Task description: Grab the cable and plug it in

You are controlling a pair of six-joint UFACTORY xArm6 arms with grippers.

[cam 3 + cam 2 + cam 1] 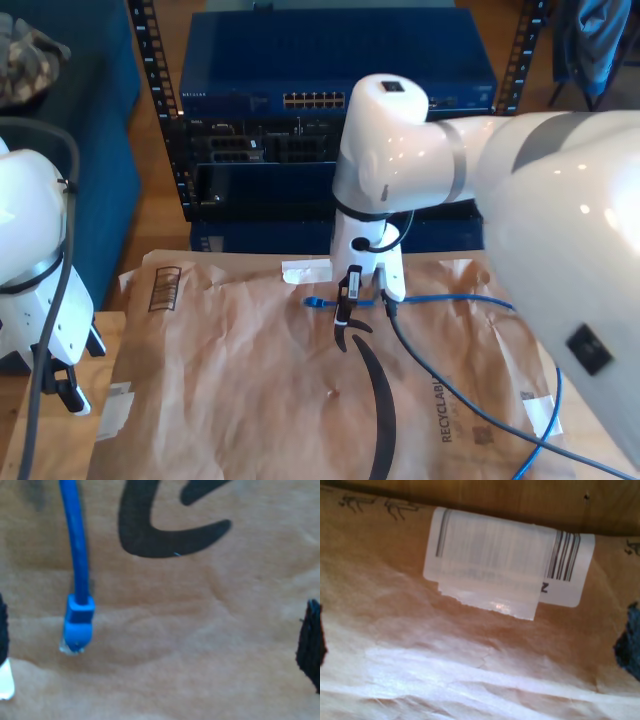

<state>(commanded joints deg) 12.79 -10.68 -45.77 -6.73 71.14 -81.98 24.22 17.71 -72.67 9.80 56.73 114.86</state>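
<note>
The blue cable (76,545) lies on brown packing paper (200,630), ending in a blue-clear plug (76,629). My second gripper (156,640) hovers open over the paper, its dark fingertips (310,645) wide apart and the plug lying between them, close to one finger and untouched. In the exterior view the plug (313,301) rests just to the left of that gripper (350,322), and the cable (450,297) trails off to the right. My first gripper (475,645) is open over a white barcode label (505,565) on the paper, holding nothing, and stands at the exterior view's left (62,385).
Behind the table stands a rack with a blue network switch (315,100) and its row of ports. A black robot cable (440,385) runs across the paper. The paper carries a large black logo (375,400). A wooden edge (520,500) borders the paper.
</note>
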